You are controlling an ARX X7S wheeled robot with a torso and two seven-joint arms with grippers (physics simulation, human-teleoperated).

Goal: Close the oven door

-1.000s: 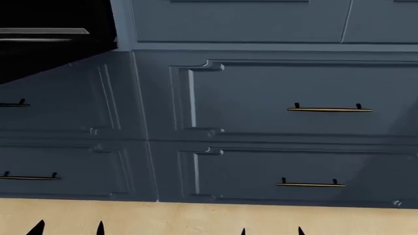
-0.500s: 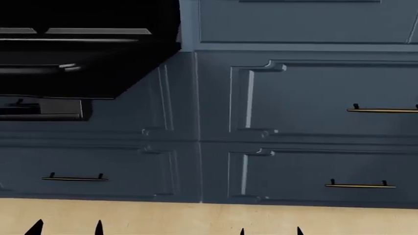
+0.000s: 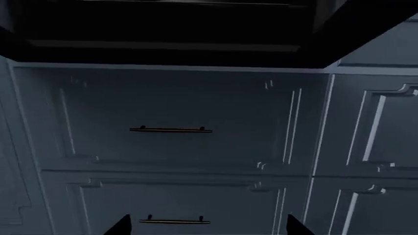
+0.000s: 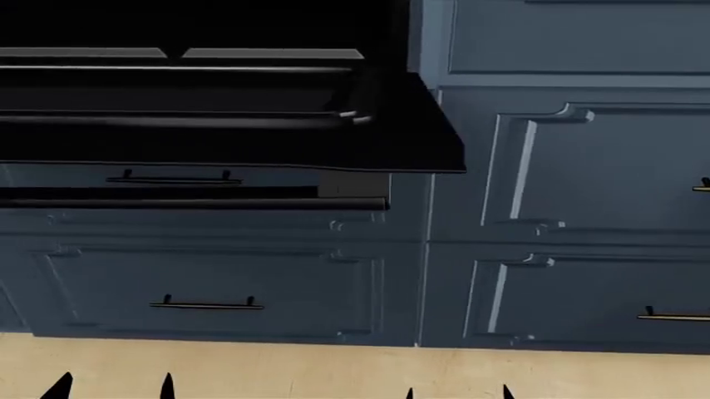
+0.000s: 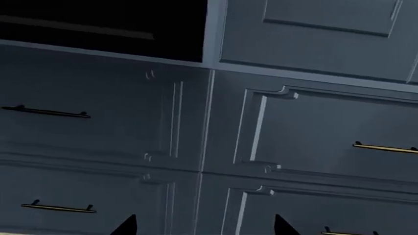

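at upper left of head view, oven door [image 4: 411, 133] hangs open, glossy black panel flat, bar handle [image 4: 194, 202] along near edge. blue-grey drawer fronts [image 4: 211, 287] below and right. left gripper [image 4: 111, 386] and right gripper [image 4: 458, 392]: tips apart, low, holding nothing. no readable writing.

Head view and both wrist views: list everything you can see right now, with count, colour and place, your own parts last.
oven door: one, glossy black, hanging open and flat, upper left of the head view.
door handle: one, long black bar, under the door's front edge.
oven cavity: one, dark, behind the open door.
drawer fronts: at least four, blue-grey, panelled, below and right of the oven.
drawer handles: four showing in the head view, slim brass.
floor: one, pale wood, along the head view's bottom.
left hand: black fingertips only, apart, empty.
right hand: black fingertips only, apart, empty.
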